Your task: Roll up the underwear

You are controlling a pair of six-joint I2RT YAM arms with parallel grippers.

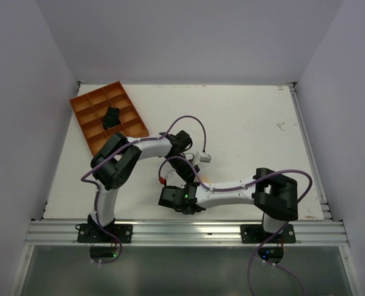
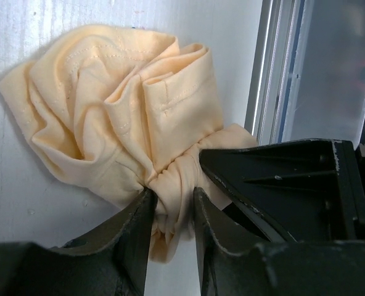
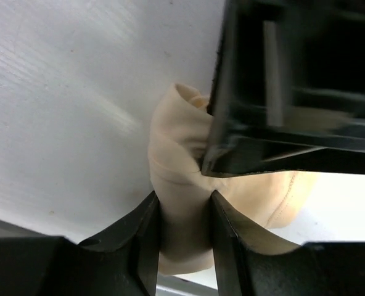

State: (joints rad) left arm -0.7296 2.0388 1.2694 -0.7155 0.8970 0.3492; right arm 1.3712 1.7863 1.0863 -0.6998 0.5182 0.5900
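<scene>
From the left wrist, we see the underwear lying bunched on the white tabletop, near the metal rail at its edge. The left end effector is clamped on a gathered neck of the fabric. From that neck the crumpled mass fans up and to the left, so its long axis runs from lower right to upper left of this view. A folded, stitched band points toward the top. A black housing covers its lower right part.

From the right wrist, the right end effector is likewise closed on the cloth, which rises straight up the frame from between the fingers. A black casing overhangs its upper end, and the lower end shows between the fingers.

From above, we cannot make out the garment: the left arm and the right arm meet over it toward the near middle of the tabletop. Well apart, an orange tray holds a small black bundle.
</scene>
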